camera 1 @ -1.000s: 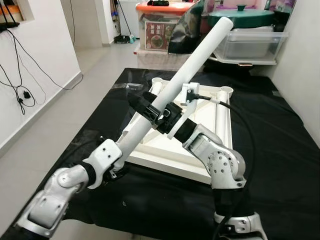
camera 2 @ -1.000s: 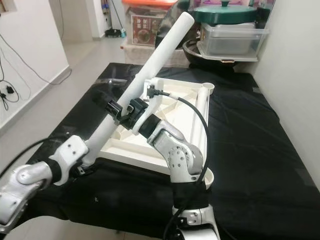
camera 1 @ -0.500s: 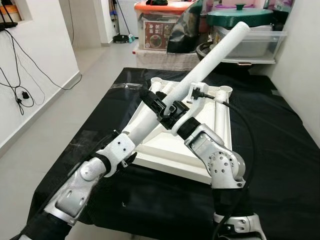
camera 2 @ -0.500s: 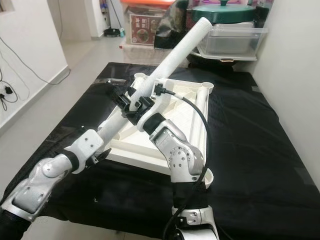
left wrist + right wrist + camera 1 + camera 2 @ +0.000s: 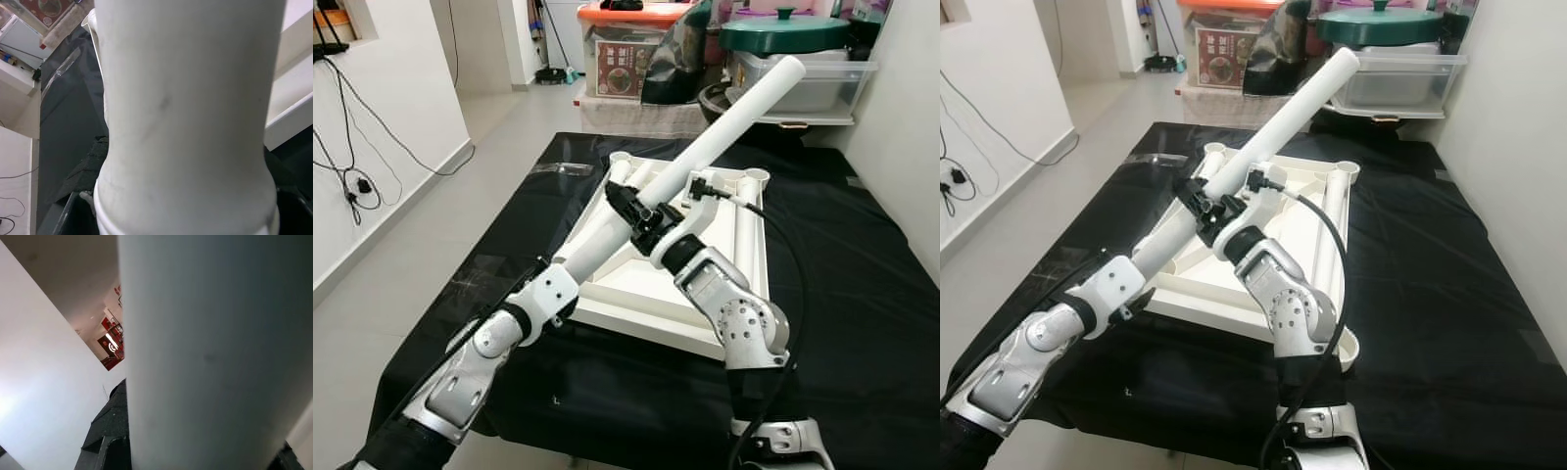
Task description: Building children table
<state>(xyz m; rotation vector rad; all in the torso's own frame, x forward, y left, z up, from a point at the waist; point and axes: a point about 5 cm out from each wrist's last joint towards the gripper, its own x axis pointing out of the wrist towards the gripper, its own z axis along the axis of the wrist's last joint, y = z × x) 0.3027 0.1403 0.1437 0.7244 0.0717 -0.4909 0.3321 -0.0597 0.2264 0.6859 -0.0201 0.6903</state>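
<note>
A long white cylindrical table leg (image 5: pixel 724 132) is held up at a slant over an upside-down white plastic children's tabletop (image 5: pixel 636 284), which lies flat on a surface covered w/ black cloth (image 5: pixel 862 294). The leg's upper end points up and toward the robot's right, at the storage stuff in the back; its lower end runs down toward the left forearm, above the tabletop's near-left part. Both grippers are on the leg, the left near its lower end and the right near its middle. The left gripper (image 5: pixel 625 208) comes in from the lower left, black fingers clamped on the leg. The right gripper (image 5: pixel 1234 209) reaches in from the right side, elbow bent over the tabletop's near edge, and its fingers are also closed around the leg, farther up than the left gripper's. In the left wrist view the leg (image 5: pixel 188 112) looms very close, w/ the black cloth and a bit of the white tabletop frame beside it. In the right wrist view the leg (image 5: pixel 215 357) is close up, w/ a white wall behind. The tabletop shows raised ribs on its underside and round leg sockets (image 5: pixel 755 177) at the far corners. Behind the cloth-covered surface sit a clear plastic storage box (image 5: pixel 808 88) w/ a dark green lidded pot (image 5: pixel 783 29) on top, and an orange-lidded bin (image 5: pixel 631 49). Black cables (image 5: pixel 352 147) hang on the white wall at the robot's left.
</note>
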